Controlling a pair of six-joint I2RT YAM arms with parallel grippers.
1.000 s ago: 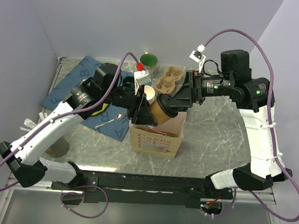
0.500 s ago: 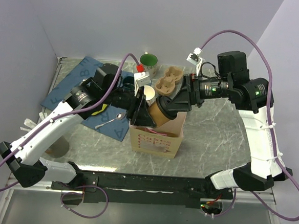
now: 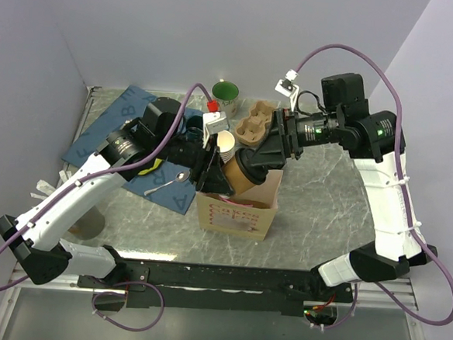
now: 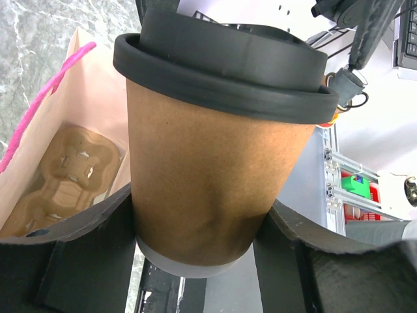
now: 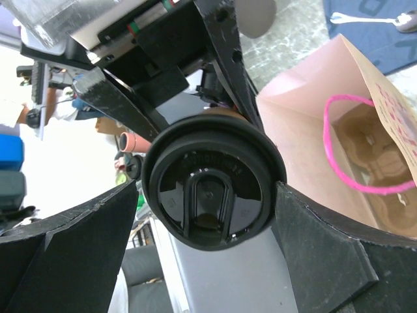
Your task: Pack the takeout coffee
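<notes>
The left gripper's (image 4: 195, 251) jaws are clamping the brown body of the takeout coffee (image 4: 202, 163). The right gripper's (image 5: 207, 190) jaws are standing wide on either side of its black lid (image 5: 212, 156); whether they are pressing cannot be told. The cup is hanging tilted over the open pink bag (image 3: 235, 213), where a pulp cup carrier (image 4: 65, 176) is lying. The bag is standing on the bench (image 3: 318, 200).

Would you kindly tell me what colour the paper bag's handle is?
Pink handle; clearest in right wrist view.
</notes>
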